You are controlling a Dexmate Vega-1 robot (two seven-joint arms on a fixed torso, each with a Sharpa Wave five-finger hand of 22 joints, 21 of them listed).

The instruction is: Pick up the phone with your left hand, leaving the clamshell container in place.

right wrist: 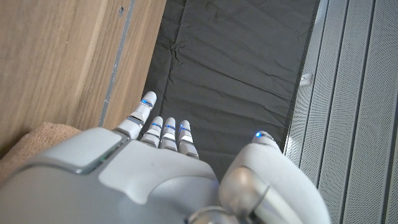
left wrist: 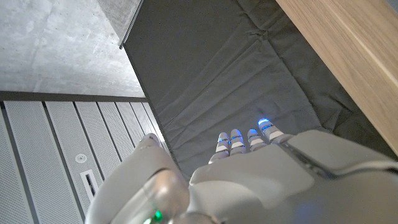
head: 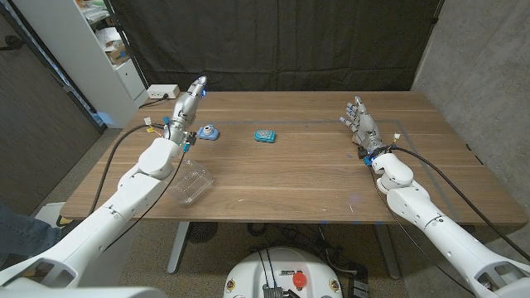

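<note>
Hovering: left robot hand [head: 189,100], fingers straight, empty, raised far-left of the phone [head: 265,136].
Phone: small blue slab lying flat mid-desk [head: 315,178], far-right of the clamshell container [head: 193,184].
Axis: long side runs across the desk.
Handling: likely stiff, light, slick; pinch its long edges.
Right robot hand [head: 361,122]: spread, empty.

No legible text, labels, brand marks, numbers or signs appear on any object or surface in these views.
</note>
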